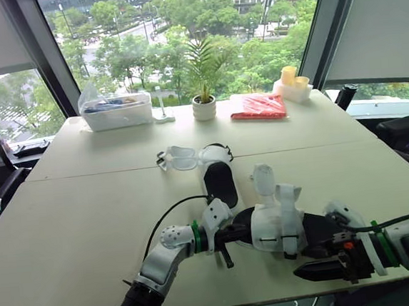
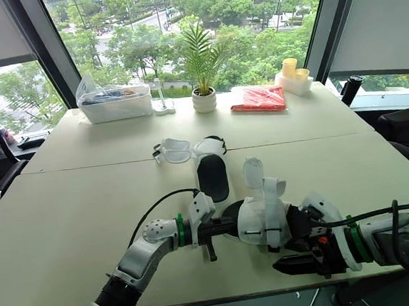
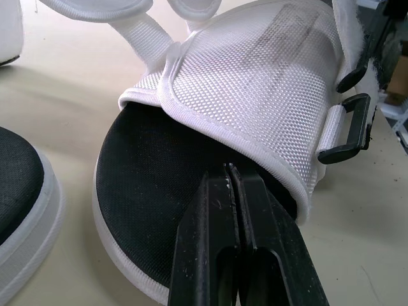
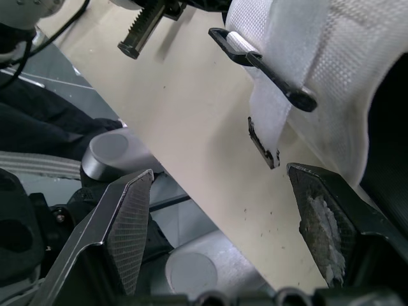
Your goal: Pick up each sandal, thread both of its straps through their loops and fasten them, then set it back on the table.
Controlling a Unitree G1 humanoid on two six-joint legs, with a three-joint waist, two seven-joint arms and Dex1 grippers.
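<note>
- A clear box (image 1: 115,111) at the far left of the table (image 1: 73,207) holds blue and dark things that are too small to name.
- A white pot (image 1: 204,108) near the box holds a green plant (image 1: 200,64).
- The near sandal (image 1: 275,225) lies at the front of the table, between the two arms. The far sandal (image 1: 218,182) lies just behind it, closer to the middle.
- The left wrist view shows the left pincer (image 3: 231,169) up close. Its two fingers are pressed together. The tips rest on the black inside of the near sandal, right at the edge of its white top.
- The right wrist view shows a white strap (image 4: 271,95) going through a black loop (image 4: 261,60), and its end hangs free.
- The right pincer (image 4: 217,185) is spread wide over the table's front edge and holds nothing. One finger is just beside the sandal's white side, but I cannot tell if it touches.
</note>
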